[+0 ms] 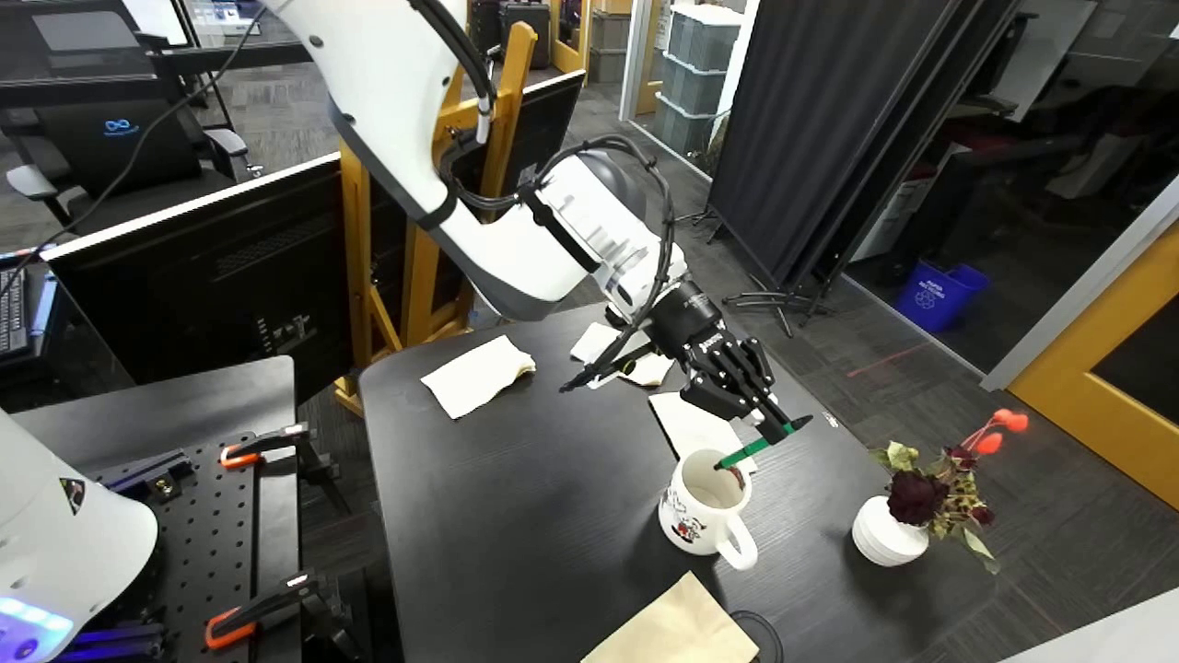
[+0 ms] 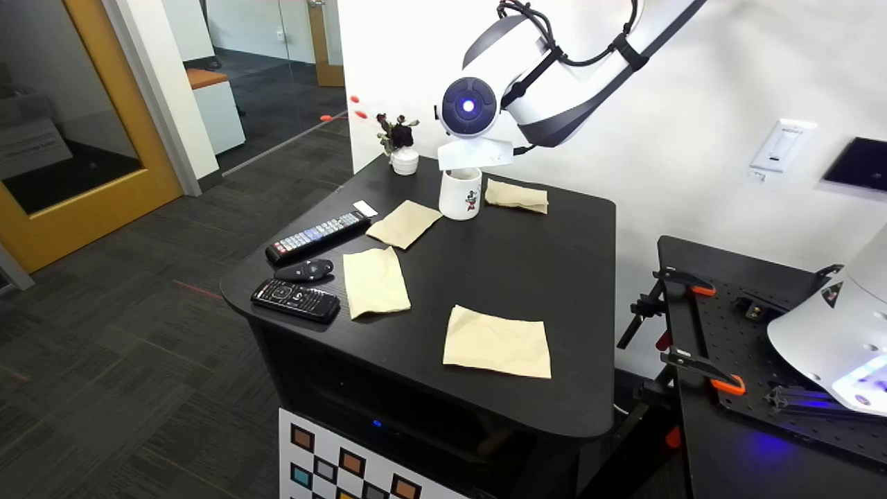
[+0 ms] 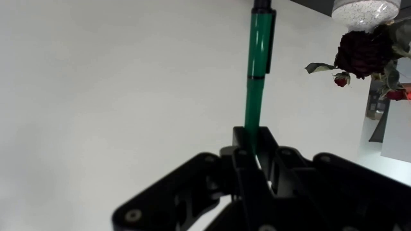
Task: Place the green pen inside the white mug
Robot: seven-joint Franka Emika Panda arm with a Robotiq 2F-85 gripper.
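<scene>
We've got the green pen (image 1: 755,448) pinched in the gripper (image 3: 252,136), slanting into or just above the white mug (image 1: 700,516) (can't tell which); we want it steeper, lower, then released!

green pen (image 3: 256,69) w/ blk clip, tilted, lower end @ mouth of upright white mug (image 1: 706,520) w/ print.

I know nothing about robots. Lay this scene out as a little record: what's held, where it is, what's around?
Held: green pen, tilted
Holder: gripper, shut on it
Place: one end appears at the opening of the white mug in an exterior view; inside or above, unclear
Mug: upright on dark table
Around: white vase, dark rose, black remotes, tan sheets
</scene>
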